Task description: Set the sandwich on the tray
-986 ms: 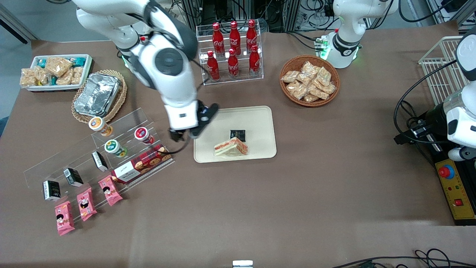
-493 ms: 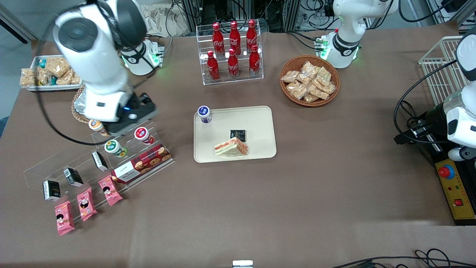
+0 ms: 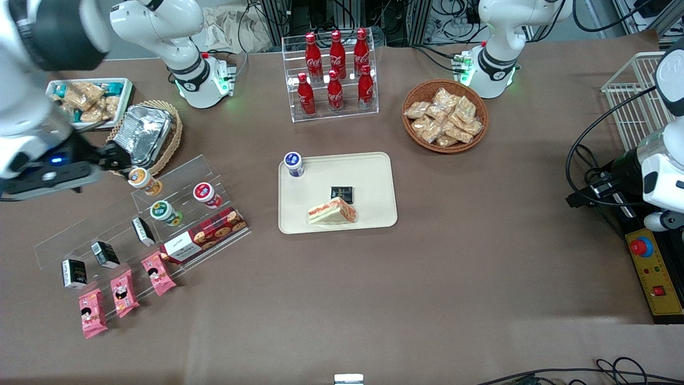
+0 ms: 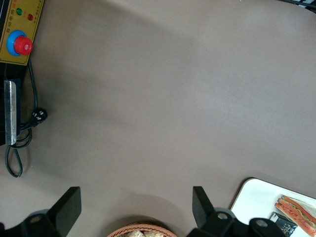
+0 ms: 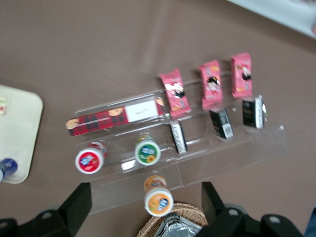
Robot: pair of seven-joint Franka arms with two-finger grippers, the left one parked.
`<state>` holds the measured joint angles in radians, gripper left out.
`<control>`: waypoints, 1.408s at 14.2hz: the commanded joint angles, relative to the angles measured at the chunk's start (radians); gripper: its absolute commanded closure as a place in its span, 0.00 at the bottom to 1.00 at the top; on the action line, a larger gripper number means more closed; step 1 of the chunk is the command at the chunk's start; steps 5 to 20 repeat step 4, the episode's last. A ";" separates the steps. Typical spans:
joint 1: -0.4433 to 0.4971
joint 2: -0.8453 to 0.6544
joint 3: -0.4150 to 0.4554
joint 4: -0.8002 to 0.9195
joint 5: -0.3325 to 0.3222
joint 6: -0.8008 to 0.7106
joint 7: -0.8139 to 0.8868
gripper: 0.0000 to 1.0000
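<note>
The sandwich (image 3: pixel 331 211), a wrapped wedge with red and green filling, lies on the cream-beige tray (image 3: pixel 368 171) at mid-table, near the tray's edge closest to the front camera. Both also show in the left wrist view: the sandwich (image 4: pixel 298 210) and the tray (image 4: pixel 254 195). A corner of the tray (image 5: pixel 19 133) shows in the right wrist view. My gripper (image 3: pixel 113 156) is far from the tray, toward the working arm's end of the table. It hangs open and empty (image 5: pixel 145 190) above an orange-lidded cup (image 5: pixel 158 201) and the wicker basket.
A blue-lidded cup (image 3: pixel 294 163) and a small black packet (image 3: pixel 341 192) stand on the tray. A clear stand (image 3: pixel 176 176) holds cups and snack packets. Nearby are a foil-container basket (image 3: pixel 141 136), a white snack tray (image 3: pixel 85 101), a cola rack (image 3: pixel 334 69) and a snack basket (image 3: pixel 444 115).
My arm has swung away from the tray's corner toward the working arm's end of the table. The blue-lidded cup came into view on the tray. The sandwich has not moved.
</note>
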<state>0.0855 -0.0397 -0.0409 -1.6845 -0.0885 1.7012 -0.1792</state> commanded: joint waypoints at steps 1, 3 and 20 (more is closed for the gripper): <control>0.005 -0.014 -0.080 -0.011 0.052 0.003 0.021 0.01; 0.005 -0.014 -0.126 -0.006 0.062 -0.003 0.020 0.01; 0.005 -0.014 -0.146 -0.007 0.062 -0.005 0.014 0.01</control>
